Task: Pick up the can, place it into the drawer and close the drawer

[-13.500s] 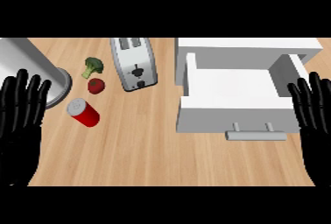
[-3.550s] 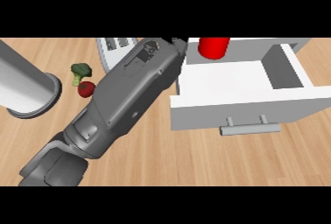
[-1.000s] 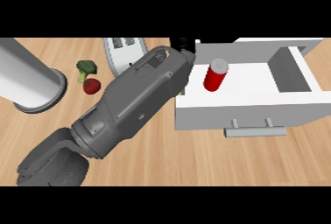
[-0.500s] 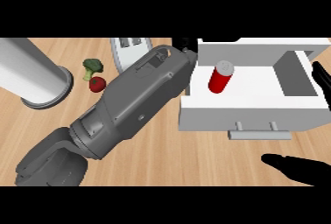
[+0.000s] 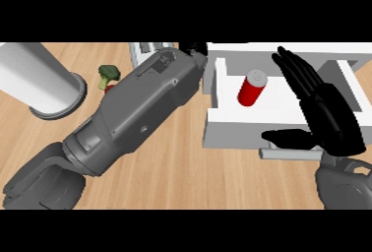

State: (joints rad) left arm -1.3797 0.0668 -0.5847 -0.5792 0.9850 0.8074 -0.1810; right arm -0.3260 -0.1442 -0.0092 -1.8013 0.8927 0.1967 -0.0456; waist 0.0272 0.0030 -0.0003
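Far left: big white cylinder [image 5: 40, 78] on the counter [image 5: 181, 177], broccoli [image 5: 109, 74] and sth red just beside it, mostly hidden. Left forearm crosses diagonally toward the drawer [image 5: 291, 115]; left hand [image 5: 193, 48] barely shows at the drawer's back-left corner, can't tell how its fingers sit. Toaster [image 5: 149, 49] mostly hidden behind the arm. Can [image 5: 251, 88] stands upright inside the open drawer, nothing touching it. Right hand [image 5: 323, 106] hovers over the drawer's right side, fingers straight and together, thumb out near the handle [image 5: 291, 154].

Risks, imo: left hand near the drawer rim could get caught when the drawer shuts; a sharp push could tip the can; right hand may slide off the front w/o squaring up.
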